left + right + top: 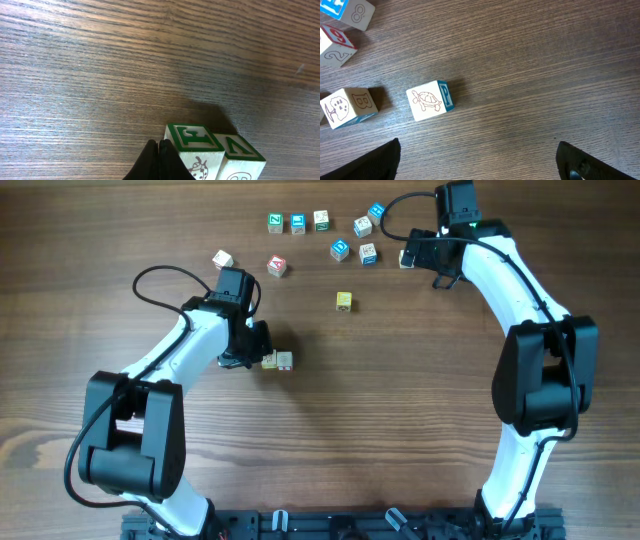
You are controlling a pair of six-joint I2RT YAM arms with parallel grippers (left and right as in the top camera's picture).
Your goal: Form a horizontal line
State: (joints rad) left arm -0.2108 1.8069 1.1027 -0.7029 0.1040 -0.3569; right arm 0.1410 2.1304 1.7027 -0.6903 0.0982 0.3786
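Two cream cubes with green letters (278,360) stand side by side on the table, touching, as a short row. In the left wrist view they sit at the lower right (194,139). My left gripper (256,352) is shut and empty, its closed fingertips (159,151) against the left side of the row's left cube. A yellow cube (344,301) stands alone to the upper right of the row. My right gripper (425,265) is open and empty (480,165) at the far right, next to a cream cube with a turtle and a blue P (430,102).
Several loose cubes lie along the far edge: blue- and green-faced ones (298,223), two with red marks (277,266), and one at the far left (222,259). A cube with a B (347,105) lies left of the turtle cube. Arm cables loop above the table.
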